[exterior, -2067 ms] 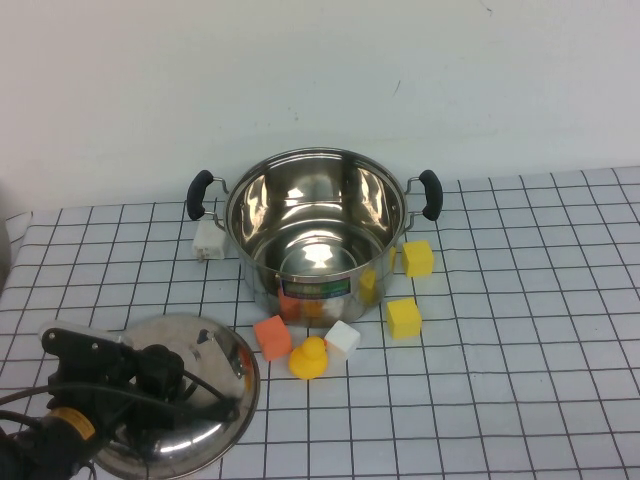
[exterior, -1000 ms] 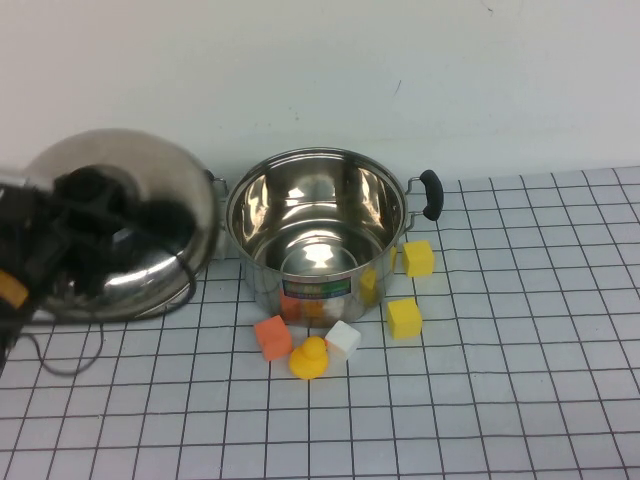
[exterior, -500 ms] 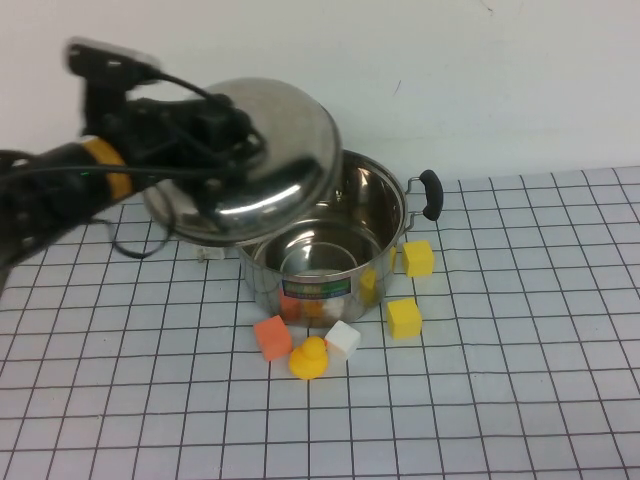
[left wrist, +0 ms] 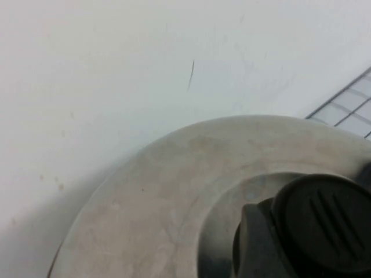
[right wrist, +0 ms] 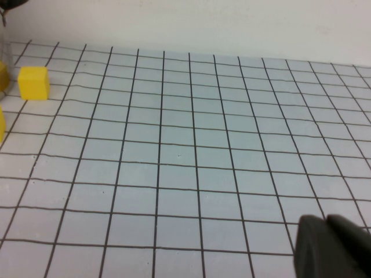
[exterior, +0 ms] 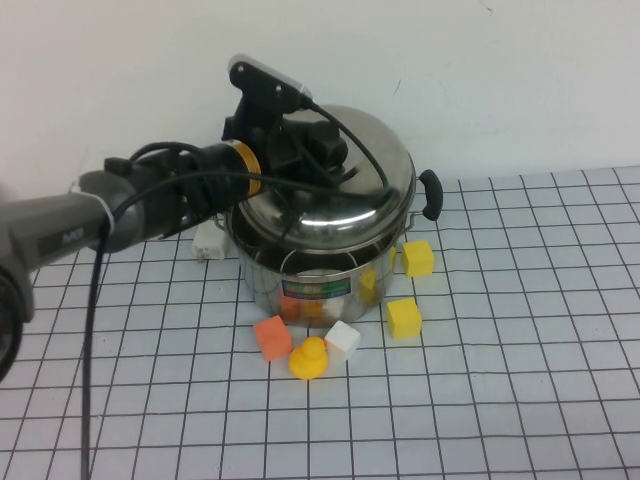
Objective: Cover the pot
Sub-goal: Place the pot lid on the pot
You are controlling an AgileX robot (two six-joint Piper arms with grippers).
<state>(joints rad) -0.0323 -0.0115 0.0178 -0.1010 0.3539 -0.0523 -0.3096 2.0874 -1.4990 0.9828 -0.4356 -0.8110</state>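
A: Where does the large shiny stainless-steel stockpot point(exterior: 318, 262) stand?

B: At the far middle of the white gridded table cover point(exterior: 520, 380), close to the wall, upright, mouth up. Its colourful label point(exterior: 315, 290) faces the near side. The line through its two side handles runs left to right; only the right black handle point(exterior: 431, 193) shows, the left one is hidden behind the arm.

A: And the domed steel lid point(exterior: 340, 190)?

B: Over the pot's mouth, tilted: its near edge is still above the rim, its far side sits higher. The left gripper point(exterior: 318, 148) is on top of it at the black knob point(left wrist: 316, 223), and I judge it clamped there, though the fingers themselves are hard to make out.

A: What could go wrong?

B: If released while tilted, the lid could land crooked, slide off toward the near side, or clatter and nudge the pot. A sideways push could shove the pot into the white block point(exterior: 209, 240) at its left, or toward the yellow cubes point(exterior: 417, 257) at its right. The orange cube point(exterior: 272, 337), white cube point(exterior: 342, 339) and yellow rubber duck point(exterior: 309, 358) lie just near of the pot, where a slipping lid would fall.

A: The right gripper point(right wrist: 333, 246)?

B: Parked low over bare grid at the right, out of the high view. Only a dark edge shows in its wrist view, but its jaws are shut and empty.
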